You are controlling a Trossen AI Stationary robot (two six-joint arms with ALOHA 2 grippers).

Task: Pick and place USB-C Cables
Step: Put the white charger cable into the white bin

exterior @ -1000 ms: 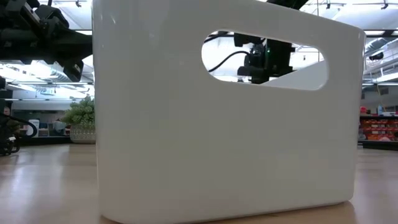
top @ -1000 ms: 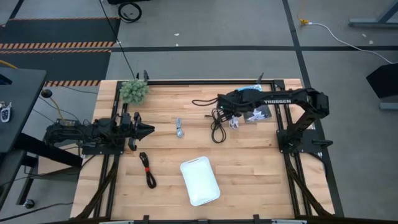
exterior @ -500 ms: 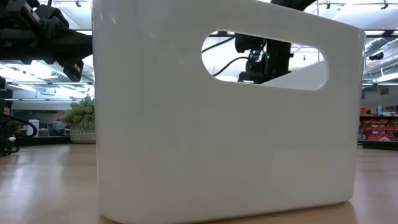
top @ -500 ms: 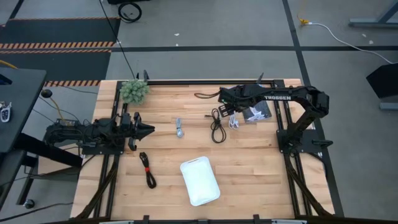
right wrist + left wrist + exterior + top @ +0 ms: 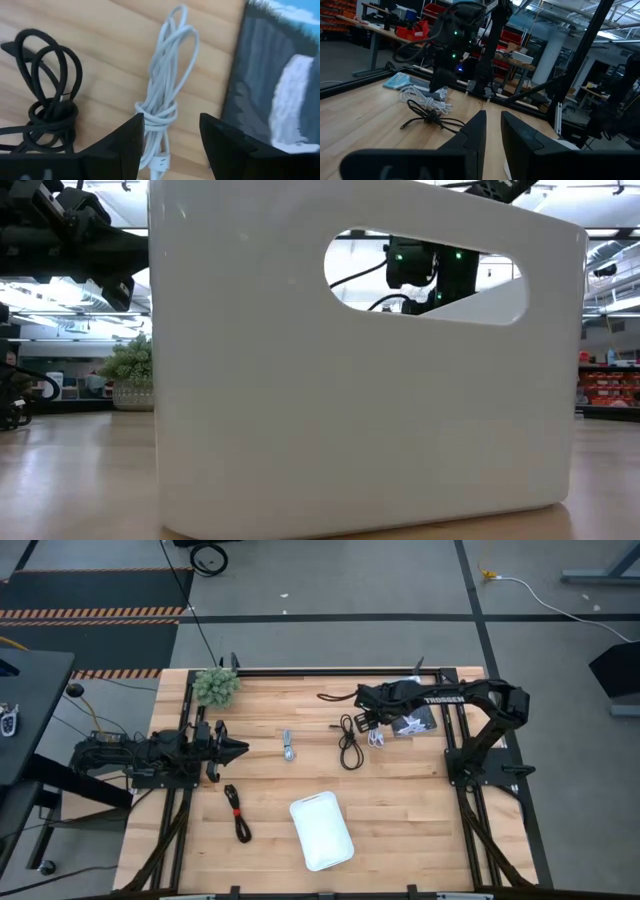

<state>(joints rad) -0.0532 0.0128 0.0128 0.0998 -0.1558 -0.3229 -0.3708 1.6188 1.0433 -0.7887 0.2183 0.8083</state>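
The white cable lies bundled on the table next to the blue-and-black packet. My right gripper hovers just above it, open; in its wrist view the fingers stand on either side of the white cable without touching it. The black cable lies just left of it and also shows in the right wrist view. The grey cable lies mid-table. The black cable with a red tie lies nearer the front. My left gripper waits at the left, partly open and empty.
The white tray lies at the front middle; its wall with a handle slot fills the low view, and my right gripper shows through the slot. A small plant stands at the far left corner.
My right gripper has come down a little. The cables have stayed where they were.
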